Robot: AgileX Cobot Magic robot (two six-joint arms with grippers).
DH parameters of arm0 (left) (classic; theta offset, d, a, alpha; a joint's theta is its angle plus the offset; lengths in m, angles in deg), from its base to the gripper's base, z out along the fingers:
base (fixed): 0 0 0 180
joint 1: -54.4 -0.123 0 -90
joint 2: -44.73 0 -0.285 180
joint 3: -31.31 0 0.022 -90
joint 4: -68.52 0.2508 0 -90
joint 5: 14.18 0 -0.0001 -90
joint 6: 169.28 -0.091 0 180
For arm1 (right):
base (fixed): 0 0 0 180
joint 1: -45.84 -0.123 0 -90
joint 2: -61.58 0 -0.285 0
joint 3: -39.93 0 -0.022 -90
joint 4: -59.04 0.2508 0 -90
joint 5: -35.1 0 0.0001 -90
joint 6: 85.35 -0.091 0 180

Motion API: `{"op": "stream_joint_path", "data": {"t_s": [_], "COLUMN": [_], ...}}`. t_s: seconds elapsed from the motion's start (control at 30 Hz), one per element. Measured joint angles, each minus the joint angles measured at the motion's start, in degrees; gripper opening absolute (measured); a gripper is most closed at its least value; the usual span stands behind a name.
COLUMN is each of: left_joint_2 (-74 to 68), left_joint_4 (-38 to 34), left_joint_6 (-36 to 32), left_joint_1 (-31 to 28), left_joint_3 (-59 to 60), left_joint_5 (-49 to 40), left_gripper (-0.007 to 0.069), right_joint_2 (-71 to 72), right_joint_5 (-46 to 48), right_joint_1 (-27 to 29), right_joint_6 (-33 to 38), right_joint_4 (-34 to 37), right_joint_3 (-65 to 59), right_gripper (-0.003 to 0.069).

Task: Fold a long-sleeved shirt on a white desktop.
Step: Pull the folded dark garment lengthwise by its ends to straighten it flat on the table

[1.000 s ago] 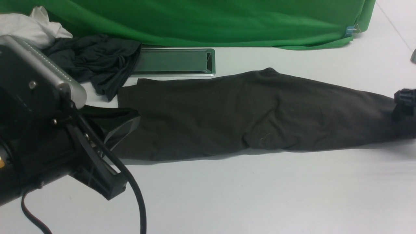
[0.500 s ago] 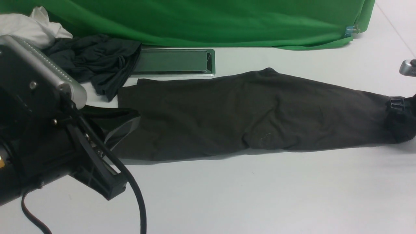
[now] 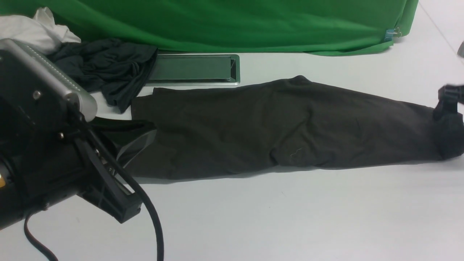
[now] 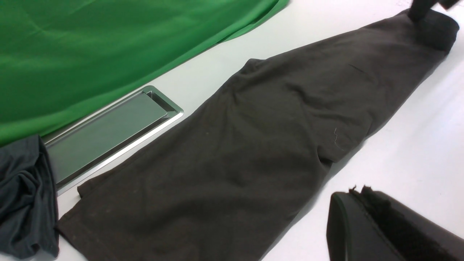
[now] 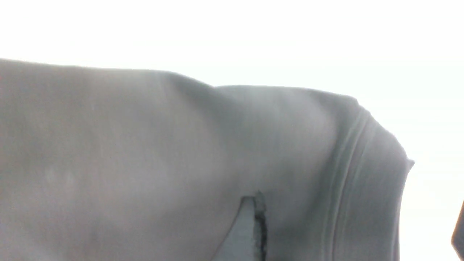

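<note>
White desktop (image 3: pixel 290 217) fills the front view, bordered at the back by a green cloth backdrop (image 3: pixel 235 21) with a small blue clip (image 3: pixel 389 34) at its right corner. A silver-framed cable hatch (image 3: pixel 192 69) sits flush in the surface just in front of the backdrop. The long-sleeved shirt (image 3: pixel 253 127), dark brownish-black, lies flat on the desktop as a long band running from just in front of the hatch to the right edge of the view, narrowing toward the right. Its right end is turned over into a small dark bunch.

The right gripper (image 3: pixel 448 98) hangs over that bunched end. In the washed-out right wrist view its two fingers stand wide apart, with the ribbed edge of the cloth lying between them, unpinched.

The left gripper (image 3: pixel 136 143) sits at the shirt's left end with its fingers pressed together. No cloth shows between them.

A crumpled charcoal-grey garment (image 3: pixel 105 69) lies left of the hatch, overlapping its corner, and a white cloth (image 3: pixel 29 29) is heaped behind it.
</note>
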Motion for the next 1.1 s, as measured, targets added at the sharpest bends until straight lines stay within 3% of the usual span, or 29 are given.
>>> {"op": "stream_joint_path", "data": {"t_s": [0.57, 0.77, 0.93, 1.1], "left_joint_2": [0.0, 0.0, 0.04, 1.67], "left_joint_4": [0.0, 0.0, 1.39, 2.51], "left_joint_6": [-1.51, -1.51, -2.53, -2.73], "left_joint_1": [0.0, 0.0, 0.0, 0.0], "left_joint_3": [0.0, 0.0, 0.0, 0.0], "left_joint_5": [-0.33, -0.33, -0.33, -0.67], "left_gripper": [0.0018, 0.0018, 0.0018, 0.0018], "right_joint_2": [-8.76, -9.54, -9.8, -6.0], "right_joint_5": [0.12, 0.92, 2.49, 7.88], "right_joint_1": [0.0, -0.05, -0.32, 0.62], "right_joint_6": [-2.4, 0.47, 6.36, 7.84], "right_joint_4": [-2.14, 0.86, 3.97, 0.72], "right_joint_3": [4.42, 5.1, 5.53, 4.81], "right_gripper": [0.0666, 0.0449, 0.0123, 0.0094]}}
